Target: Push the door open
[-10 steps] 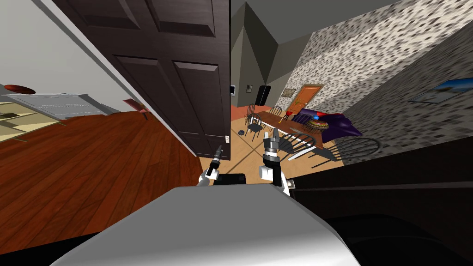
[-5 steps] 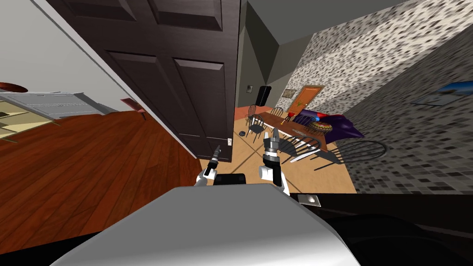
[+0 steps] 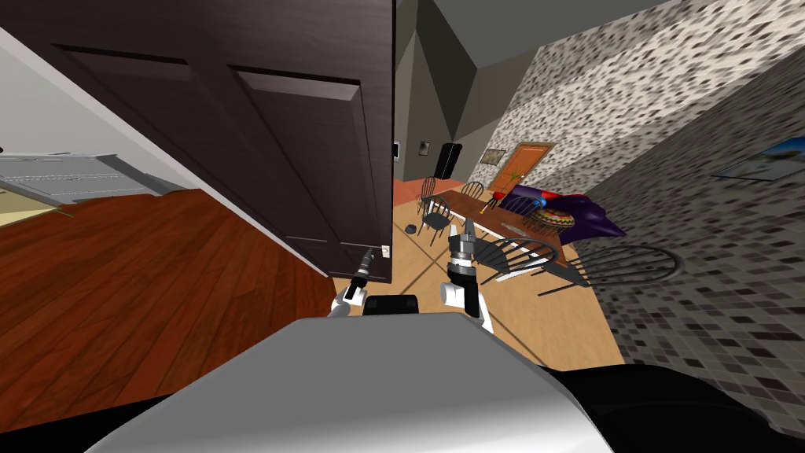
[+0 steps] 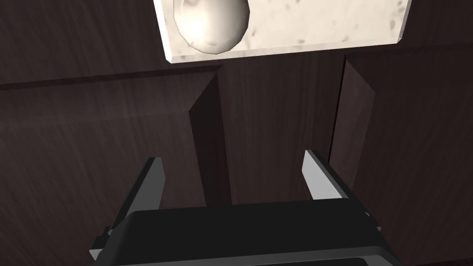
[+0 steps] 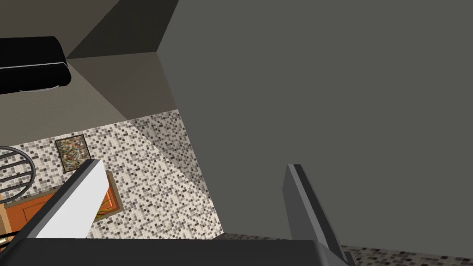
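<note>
Task object: the dark brown panelled door was seen swung partly open in the upper left of the head view, with its free edge bordering an opening into a further room.
Door fittings: a pale plate carrying a round knob was fixed to the door's face, just beyond the left fingertips.
Left arm: the left gripper was held at the door's face close to its free edge, near the plate. Its fingers were spread apart with nothing between them and pointed at the recessed panels. Whether they touched the door could not be told.
Right arm: the right gripper was raised in front of the opening, apart from the door's edge. Its fingers were spread wide and nothing was held.
Floor: a red-brown wood floor was laid on the door's left, and a light tan floor past its edge.
Beyond the opening: a dining table was ringed by dark spindle-back chairs, with a speckled tiled wall to the right.
</note>
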`<state>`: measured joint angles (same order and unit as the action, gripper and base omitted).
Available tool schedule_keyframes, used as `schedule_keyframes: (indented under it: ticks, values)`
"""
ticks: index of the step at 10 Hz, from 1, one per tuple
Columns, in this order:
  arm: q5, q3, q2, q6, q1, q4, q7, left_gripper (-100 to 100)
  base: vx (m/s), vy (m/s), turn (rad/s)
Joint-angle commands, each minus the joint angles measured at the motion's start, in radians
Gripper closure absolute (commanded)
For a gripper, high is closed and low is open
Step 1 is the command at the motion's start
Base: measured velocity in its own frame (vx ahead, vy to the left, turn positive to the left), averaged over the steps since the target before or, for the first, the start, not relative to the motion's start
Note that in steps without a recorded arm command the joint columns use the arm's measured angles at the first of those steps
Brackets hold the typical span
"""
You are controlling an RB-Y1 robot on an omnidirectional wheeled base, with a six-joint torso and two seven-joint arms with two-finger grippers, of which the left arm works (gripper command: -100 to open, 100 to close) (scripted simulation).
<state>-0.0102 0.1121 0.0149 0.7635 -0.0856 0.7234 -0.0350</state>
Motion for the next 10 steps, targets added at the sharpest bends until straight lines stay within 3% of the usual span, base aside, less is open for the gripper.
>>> schedule_keyframes:
  ticks: [1,3,4,5,10]
  values:
    - [0.001,-0.003,-0.015,0.005,-0.003,-0.008,-0.002,-100,0.105,-0.164,-0.020]
    - [0.003,-0.006,-0.053,0.008,-0.005,-0.011,-0.004,-100,0.115,-0.170,-0.004]
    - [0.004,-0.009,-0.042,0.009,-0.004,-0.015,-0.006,-100,0.037,-0.080,0.019]
    - [0.004,-0.009,-0.042,0.009,-0.004,-0.015,-0.006,100,-0.009,0.012,-0.010]
    - [0.004,-0.009,-0.042,0.009,-0.004,-0.015,-0.006,100,-0.006,0.012,-0.009]
